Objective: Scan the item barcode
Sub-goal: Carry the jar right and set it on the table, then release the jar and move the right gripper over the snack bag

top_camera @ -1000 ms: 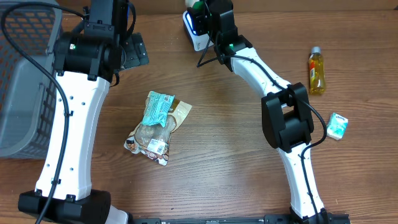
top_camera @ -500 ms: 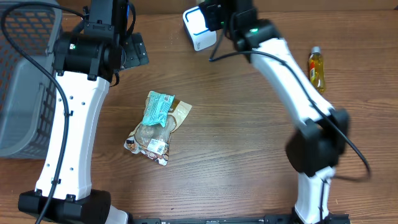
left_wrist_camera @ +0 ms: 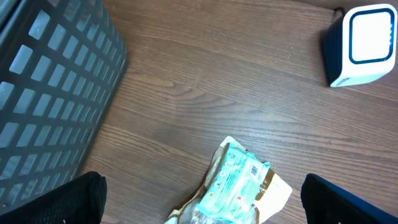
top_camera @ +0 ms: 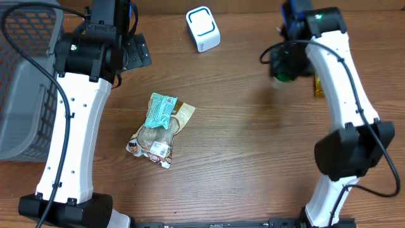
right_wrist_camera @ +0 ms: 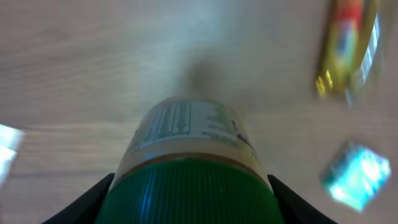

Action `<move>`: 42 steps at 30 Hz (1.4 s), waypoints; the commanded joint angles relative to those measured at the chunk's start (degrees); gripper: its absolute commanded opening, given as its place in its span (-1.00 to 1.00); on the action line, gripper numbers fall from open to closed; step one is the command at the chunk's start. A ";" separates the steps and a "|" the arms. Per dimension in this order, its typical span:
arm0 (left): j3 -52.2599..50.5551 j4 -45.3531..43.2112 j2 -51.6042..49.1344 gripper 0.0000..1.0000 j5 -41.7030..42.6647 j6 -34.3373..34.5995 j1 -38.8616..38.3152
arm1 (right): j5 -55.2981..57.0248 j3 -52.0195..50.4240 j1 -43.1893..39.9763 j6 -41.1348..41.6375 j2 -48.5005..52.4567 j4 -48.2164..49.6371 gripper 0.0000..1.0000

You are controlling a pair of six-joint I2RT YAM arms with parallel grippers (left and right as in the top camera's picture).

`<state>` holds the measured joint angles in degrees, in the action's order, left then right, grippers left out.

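Right gripper (right_wrist_camera: 189, 208) gripped the green-capped bottle (right_wrist_camera: 186, 127) at its lid, held aloft and well apart from the scanner (top_camera: 203, 28). Left gripper (left_wrist_camera: 205, 200) stood wide, empty. Risks: the cap grip slipping mid-swing, or the barcode facing away from the scanner.

Setting: a robotics lab bench, dressed as a shop checkout.

Evidence for lab:
- The left arm (top_camera: 73, 126) and right arm (top_camera: 345, 82), both white with black joints, rise from bases at the near edge of a plain wood-grain table (top_camera: 240, 145).
- Black cabling runs exposed along both arms.

Evidence for checkout mock-up:
- A white barcode scanner (top_camera: 203, 28) with a blue-edged window stands at the far edge.
- A grey plastic shopping basket (top_camera: 25, 95) with lattice walls sits at the left.
- The goods are retail packs: a snack packet (top_camera: 161, 130), a yellow bottle (right_wrist_camera: 348, 43), a small teal box (right_wrist_camera: 354, 174) (blurred) and a green-lidded jar (right_wrist_camera: 186, 180) with a printed label.
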<state>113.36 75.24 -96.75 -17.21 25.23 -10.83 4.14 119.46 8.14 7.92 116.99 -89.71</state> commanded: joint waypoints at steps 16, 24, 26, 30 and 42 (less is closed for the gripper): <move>1.14 -0.07 1.25 1.00 -0.81 -0.85 -0.07 | 0.50 -11.02 -16.55 2.84 2.32 -0.28 -0.92; 1.11 -0.07 1.25 1.00 -0.81 -0.83 -0.07 | 0.50 -13.97 -18.40 2.82 2.32 2.29 -0.71; 1.11 -0.07 1.25 1.00 -0.81 -0.83 -0.07 | 0.50 -14.43 -18.40 2.80 2.32 2.75 -0.56; 1.11 -0.07 1.25 0.99 -0.81 -0.83 -0.07 | 0.52 -15.21 -18.40 2.80 2.32 3.30 -0.04; 1.11 -0.07 1.25 1.00 -0.81 -0.83 -0.07 | 0.52 -14.49 -18.40 2.78 2.29 2.05 0.98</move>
<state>113.36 75.24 -96.75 -17.21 25.23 -10.83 4.49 104.40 -10.07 10.50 119.55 -87.02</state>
